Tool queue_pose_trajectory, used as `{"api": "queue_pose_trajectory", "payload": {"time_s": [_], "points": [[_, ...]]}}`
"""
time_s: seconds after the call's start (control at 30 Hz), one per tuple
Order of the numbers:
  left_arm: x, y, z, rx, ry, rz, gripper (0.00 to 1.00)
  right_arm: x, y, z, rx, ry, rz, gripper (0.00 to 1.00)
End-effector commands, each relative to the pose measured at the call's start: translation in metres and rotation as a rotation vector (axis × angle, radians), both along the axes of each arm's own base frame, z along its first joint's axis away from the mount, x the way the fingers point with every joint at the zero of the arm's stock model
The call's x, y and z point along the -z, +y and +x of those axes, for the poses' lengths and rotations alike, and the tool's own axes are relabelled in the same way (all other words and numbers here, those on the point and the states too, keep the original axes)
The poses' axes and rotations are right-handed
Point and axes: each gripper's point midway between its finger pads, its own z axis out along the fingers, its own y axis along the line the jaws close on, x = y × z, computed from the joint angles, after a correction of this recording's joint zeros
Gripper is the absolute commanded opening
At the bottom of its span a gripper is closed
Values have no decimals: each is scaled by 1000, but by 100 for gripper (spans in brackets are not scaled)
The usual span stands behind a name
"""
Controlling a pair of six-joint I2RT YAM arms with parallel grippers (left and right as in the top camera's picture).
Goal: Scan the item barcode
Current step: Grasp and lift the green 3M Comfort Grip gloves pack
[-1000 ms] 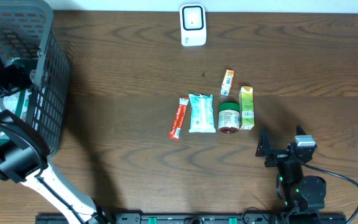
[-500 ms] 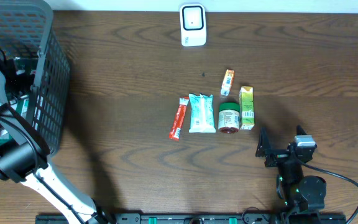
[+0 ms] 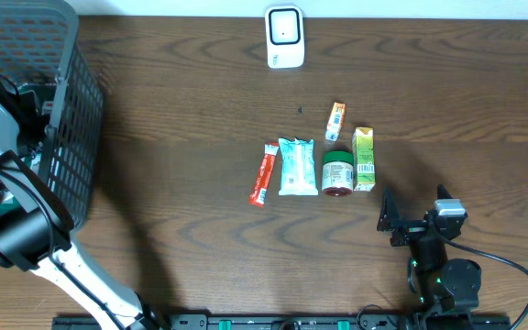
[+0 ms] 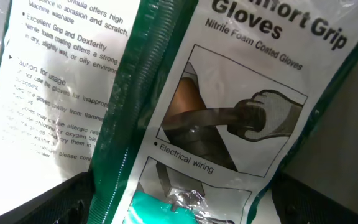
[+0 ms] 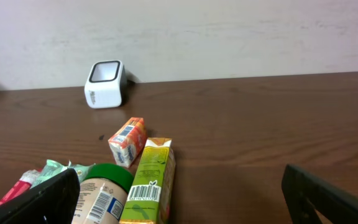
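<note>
Only the left arm (image 3: pixel 16 234) is seen shifted slightly inside the grey plastic mesh basket (image 3: pixel 62 137). The left gripper (image 4: pixel 185 208) is spread wide just over the green-and-white glove packet (image 4: pixel 229 118) lying there, with nothing gripped. At the front edge the right gripper (image 5: pixel 182 200) is parked wide and empty, likely kept clear of the unmoved row of small groceries (image 3: pixel 337 174) laid out before the white box-shaped scanner (image 3: pixel 284 37) at the far edge.

Mock shop checkout laid out on a dark wood-grain table (image 3: pixel 200 110), with a plain pale wall (image 5: pixel 229 31) behind. White barcode scanner (image 3: pixel 284 37) at 12 o'clock; grey mesh shopping basket (image 3: pixel 76 137) at 9 to 10 o'clock. Near centre, a row of retail packs, among them a barcoded juice carton (image 3: pixel 363 158) and a green-lidded jar (image 3: pixel 337 174).
</note>
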Motion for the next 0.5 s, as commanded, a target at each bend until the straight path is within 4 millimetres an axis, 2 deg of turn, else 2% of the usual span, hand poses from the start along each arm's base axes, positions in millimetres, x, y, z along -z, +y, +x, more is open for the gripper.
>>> {"api": "queue_pose_trajectory", "payload": {"time_s": [0.0, 0.03, 0.13, 0.17, 0.23, 0.33, 0.4, 0.47], "points": [[27, 4, -21, -7, 98, 40, 87, 1, 2, 0, -6, 5, 11, 99], [28, 6, -23, -11, 105, 53, 79, 1, 2, 0, -6, 5, 11, 99], [27, 9, -23, -15, 108, 67, 44, 1, 2, 0, -6, 5, 11, 99], [27, 9, -23, -16, 106, 68, 36, 1, 2, 0, -6, 5, 11, 99], [27, 9, -22, -23, 103, 67, 28, 1, 2, 0, -6, 5, 11, 99], [26, 11, -20, -62, 87, 66, 8, 1, 2, 0, -6, 5, 11, 99], [21, 14, -16, -92, 66, 69, 7, 1, 2, 0, -6, 5, 11, 99], [6, 18, -8, -126, 27, 81, 7, 1, 2, 0, -6, 5, 11, 99]]}}
